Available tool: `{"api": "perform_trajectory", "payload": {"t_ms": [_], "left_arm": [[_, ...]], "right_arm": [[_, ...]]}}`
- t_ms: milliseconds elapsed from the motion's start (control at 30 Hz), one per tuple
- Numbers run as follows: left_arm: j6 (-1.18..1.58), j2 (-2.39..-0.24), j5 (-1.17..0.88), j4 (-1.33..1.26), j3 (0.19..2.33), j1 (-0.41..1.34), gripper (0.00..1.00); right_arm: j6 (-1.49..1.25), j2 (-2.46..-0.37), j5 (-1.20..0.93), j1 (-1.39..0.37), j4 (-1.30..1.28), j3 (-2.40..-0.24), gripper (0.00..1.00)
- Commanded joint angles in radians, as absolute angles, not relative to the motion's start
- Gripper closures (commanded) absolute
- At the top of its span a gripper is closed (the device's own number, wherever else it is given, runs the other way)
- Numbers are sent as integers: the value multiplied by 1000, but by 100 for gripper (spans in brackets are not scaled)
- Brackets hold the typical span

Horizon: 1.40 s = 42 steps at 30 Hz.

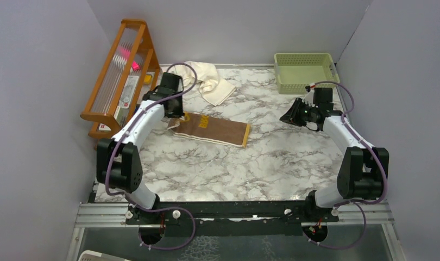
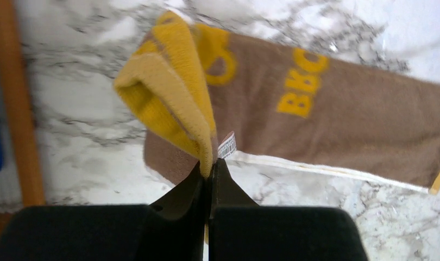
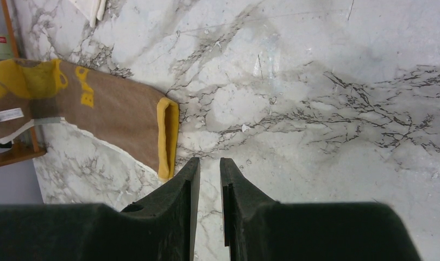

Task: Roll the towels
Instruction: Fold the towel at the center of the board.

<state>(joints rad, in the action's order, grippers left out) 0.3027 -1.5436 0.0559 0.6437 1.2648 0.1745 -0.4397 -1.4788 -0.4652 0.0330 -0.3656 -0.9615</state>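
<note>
At wrist view alone, left tool point(image 2: 211, 167) pinches brown towel point(image 2: 343, 119).

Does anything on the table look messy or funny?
The cream towel lies crumpled in a heap near the far edge of the table, not flat. The brown towel lies flat, but the left claw pinches one end up, showing its yellow underside. Nothing looks spilled or torn.

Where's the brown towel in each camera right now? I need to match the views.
Top external: brown towel, left of centre.
Left wrist: upper right, corner pinched by the left fingers.
Right wrist: upper left.
Shared landmark: its yellow lettering.
</note>
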Motion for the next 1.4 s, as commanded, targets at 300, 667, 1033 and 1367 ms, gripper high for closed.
{"api": "perform_trajectory", "payload": {"t_ms": [300,667,1033,1367], "left_arm": [[342,-1892,87,878,1681,559,100],[332,-2005,40,969,1793,699,100],[339,-2064,40,996,1850,752,100],[349,-2088,36,996,1937,754,100]], "right_arm": [[-415,-1401,-457,32,-415,-953,79],[-412,-1408,-466,32,-412,-945,79],[-407,-1407,-465,32,-414,-936,79],[-407,-1414,-466,32,-412,-933,79]]}}
